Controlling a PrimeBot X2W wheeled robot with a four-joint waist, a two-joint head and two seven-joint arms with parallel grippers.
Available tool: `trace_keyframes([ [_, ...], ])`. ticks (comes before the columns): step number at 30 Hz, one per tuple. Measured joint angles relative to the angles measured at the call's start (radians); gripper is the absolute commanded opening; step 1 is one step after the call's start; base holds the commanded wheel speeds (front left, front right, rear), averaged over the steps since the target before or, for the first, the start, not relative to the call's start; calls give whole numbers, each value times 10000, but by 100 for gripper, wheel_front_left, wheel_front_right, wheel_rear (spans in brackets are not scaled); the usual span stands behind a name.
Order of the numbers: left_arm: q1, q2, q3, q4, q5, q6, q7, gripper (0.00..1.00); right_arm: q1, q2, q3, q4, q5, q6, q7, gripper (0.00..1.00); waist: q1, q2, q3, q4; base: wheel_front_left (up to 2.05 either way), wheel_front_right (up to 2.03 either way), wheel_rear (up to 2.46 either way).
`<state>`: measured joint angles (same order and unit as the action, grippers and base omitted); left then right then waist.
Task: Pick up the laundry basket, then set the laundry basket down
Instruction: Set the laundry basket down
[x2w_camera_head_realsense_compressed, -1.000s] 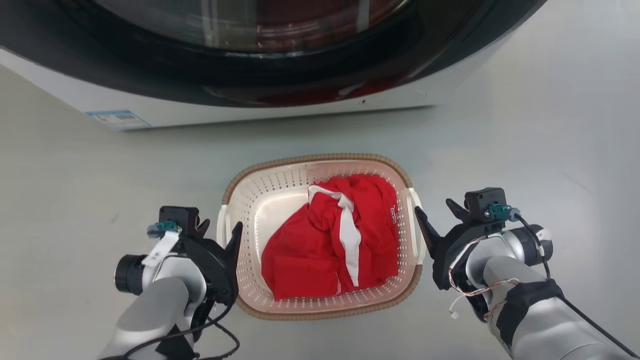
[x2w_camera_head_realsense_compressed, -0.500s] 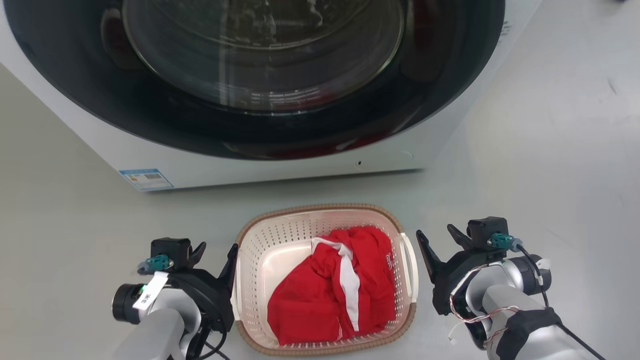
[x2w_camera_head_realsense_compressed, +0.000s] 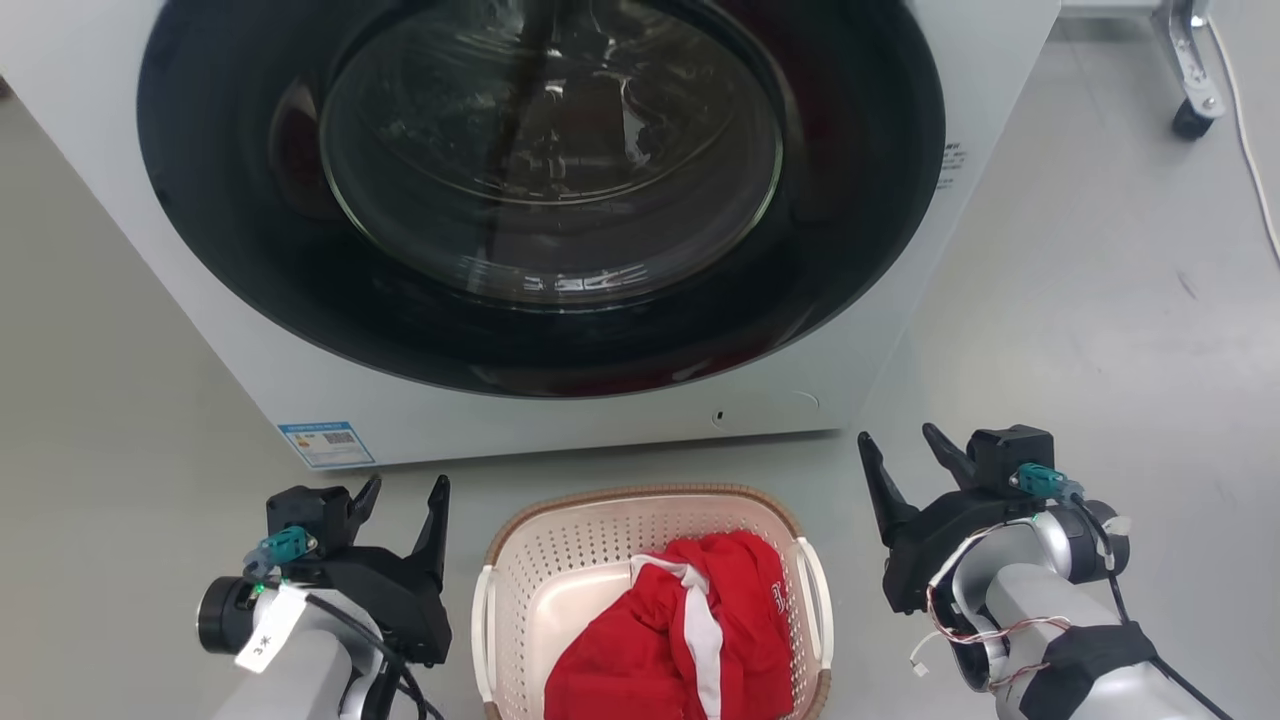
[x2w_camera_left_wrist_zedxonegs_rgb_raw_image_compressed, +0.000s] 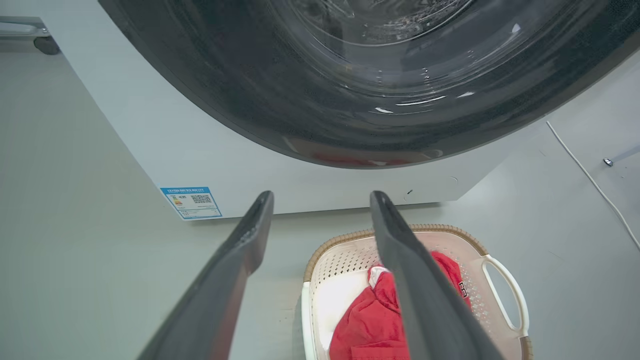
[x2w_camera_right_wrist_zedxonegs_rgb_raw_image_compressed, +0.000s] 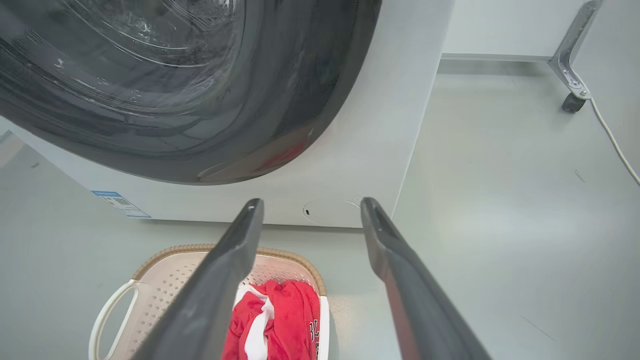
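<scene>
Obs.: the laundry basket (x2w_camera_head_realsense_compressed: 560, 560) sits on the floor (x2w_camera_head_realsense_compressed: 1100, 350), just in front of the washing machine (x2w_camera_head_realsense_compressed: 500, 420) and a little apart from its white front panel. The head view cuts off the basket's near end.

Left end effector (x2w_camera_head_realsense_compressed: 405, 497): fingers spread, nothing between them, beside the basket's left side but clear of it. Right end effector (x2w_camera_head_realsense_compressed: 898, 445): also spread and empty, beside the right side with a wider gap. Neither touches the basket.

Step in hand (judgement): no grip exists and the basket rests on the floor. This fits either the lift not yet taken or the set-down already finished. These pictures alone do not settle which.

If the grasp is pending:
- Bring each end effector to its own side: left to the left handle (x2w_camera_head_realsense_compressed: 480, 620), right to the right handle (x2w_camera_head_realsense_compressed: 818, 605).
- Seat one finger through the handle loop and the other outside before pressing together. The loops look thin.
- Close both sides at about the same time and raise them evenly, so the basket stays level.
- Keep the far rim off the machine's front panel while lifting.

Risk: a one-sided pull would probably tip or skid a light plastic basket.

Contents: one red garment (x2w_camera_head_realsense_compressed: 700, 650) with a white stripe, crumpled, heaped toward the basket's right half. The pale smooth bottom shows bare on the left. The load sits below the rim and nothing hangs over. The machine's door is closed.
</scene>
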<state>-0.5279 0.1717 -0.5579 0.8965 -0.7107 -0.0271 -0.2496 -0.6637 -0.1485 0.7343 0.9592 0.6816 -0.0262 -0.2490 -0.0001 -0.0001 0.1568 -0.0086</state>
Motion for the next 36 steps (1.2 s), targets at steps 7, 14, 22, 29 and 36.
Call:
trace_keyframes([
  [7, 645, 395, 401, -1618, 466, 554, 0, 100, 567, -370, -299, -1220, -382, -445, -2, 100, 0, 0, -414, 59, 0, 0, 0],
  [14, 1789, 779, 769, -3710, 1055, 1076, 0, 100, 1459, -757, -606, -2746, -738, -721, -2, 100, 0, 0, -838, 109, 0, 0, 0],
  [22, 3184, 1114, 1156, -5810, 1632, 1358, -2, 100, 2728, -1124, -978, -4428, -1258, -897, -2, 100, 0, 0, -1279, 176, 0, 0, 0],
  [29, 4240, 1277, 1684, -7031, 1808, 1507, -2, 100, 3545, -1358, -1409, -5730, -1743, -984, -4, 100, 0, 1, -1488, 149, 0, 0, 0],
  [36, 4980, 1241, 2178, -7762, 2067, 1517, -2, 100, 4565, -1365, -2537, -6309, -2148, -984, -4, 100, 0, 1, -1599, 100, 0, 0, 0],
])
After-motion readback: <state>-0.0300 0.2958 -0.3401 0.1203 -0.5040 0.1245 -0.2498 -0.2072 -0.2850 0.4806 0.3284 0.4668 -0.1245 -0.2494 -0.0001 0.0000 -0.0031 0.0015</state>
